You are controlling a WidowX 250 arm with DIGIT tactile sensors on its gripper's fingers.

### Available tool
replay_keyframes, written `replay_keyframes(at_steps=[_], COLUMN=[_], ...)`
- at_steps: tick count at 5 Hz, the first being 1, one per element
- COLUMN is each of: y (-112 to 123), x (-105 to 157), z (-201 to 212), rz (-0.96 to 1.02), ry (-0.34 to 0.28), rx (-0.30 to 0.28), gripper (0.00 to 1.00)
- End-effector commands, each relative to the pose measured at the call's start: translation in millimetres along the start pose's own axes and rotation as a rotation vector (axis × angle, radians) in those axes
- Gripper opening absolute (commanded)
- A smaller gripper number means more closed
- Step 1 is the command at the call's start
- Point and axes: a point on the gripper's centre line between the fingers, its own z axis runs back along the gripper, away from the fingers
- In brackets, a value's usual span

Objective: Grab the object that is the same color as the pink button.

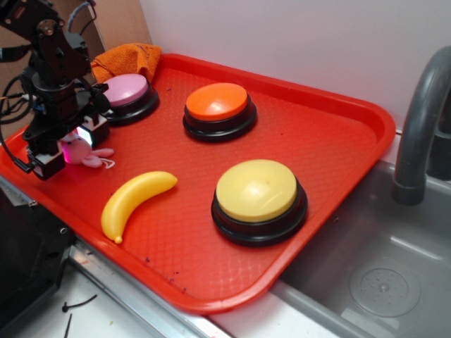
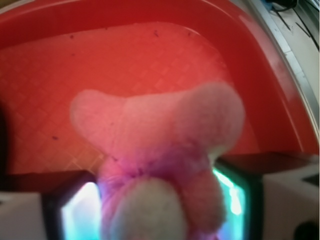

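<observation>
The small pink plush toy lies at the left end of the red tray, partly under my gripper. In the wrist view the toy fills the middle, its ears spread toward the tray rim, its body between the two glowing pads. Both pads press against its sides. The pink button stands just behind my gripper on the tray's far left.
A yellow plastic banana lies right of the toy. An orange-topped button and a larger yellow-topped button stand further right. An orange cloth lies behind the tray. A sink and grey faucet are at right.
</observation>
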Motion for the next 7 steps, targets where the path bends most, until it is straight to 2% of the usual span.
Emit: replay_keyframes(at_steps=[1,2,3,4,5,7], y=[-2,-9,-20,-21,-22,-5], x=[-1,-13,-34,-39,-39,-43], z=[43,79,109,133,161,205], rz=[-0.355,-0.615,-0.86,-1.109,-1.351,-1.534], ry=[0.062,0.074,0.287,0.261,0.293,0.212], rx=[-0.095,-0.091,-0.161,-0.192,-0.273,-0.401], gripper=[0.0,0.0,0.0,0.0,0.0,0.0])
